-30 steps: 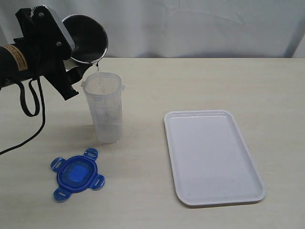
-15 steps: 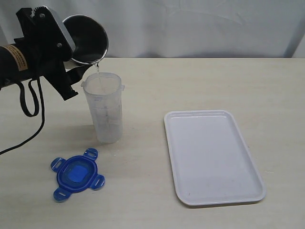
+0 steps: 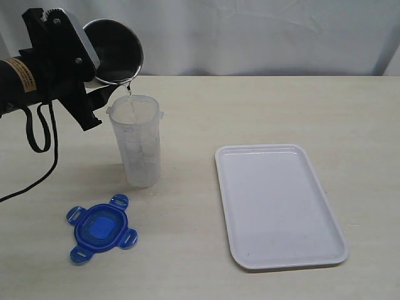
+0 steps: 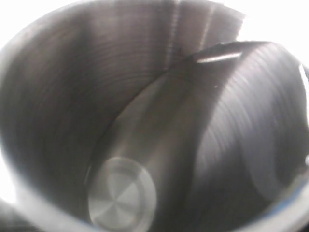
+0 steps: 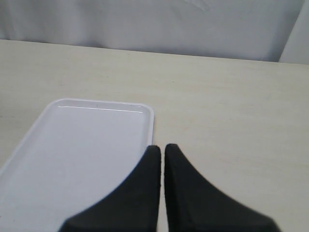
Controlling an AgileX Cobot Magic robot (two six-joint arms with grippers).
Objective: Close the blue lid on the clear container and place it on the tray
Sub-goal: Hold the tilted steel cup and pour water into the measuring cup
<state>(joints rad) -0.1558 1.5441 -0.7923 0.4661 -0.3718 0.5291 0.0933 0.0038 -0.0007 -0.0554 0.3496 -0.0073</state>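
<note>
Left gripper (image 3: 95,78) is clamped on a tilted metal cup (image 3: 114,49) over the clear container (image 3: 137,147) (a thin stream (image 3: 129,92) is seen falling in), which stands apart from the tray (image 3: 281,209). The blue lid (image 3: 100,229) lies flat near it on the table (image 3: 250,106). Right gripper (image 5: 161,151) is pressed together.

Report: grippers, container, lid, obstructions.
Left gripper shut on metal cup, pouring into clear container. Right gripper shut, empty, by tray. Blue lid off, on table. Cup blocks container mouth.
</note>
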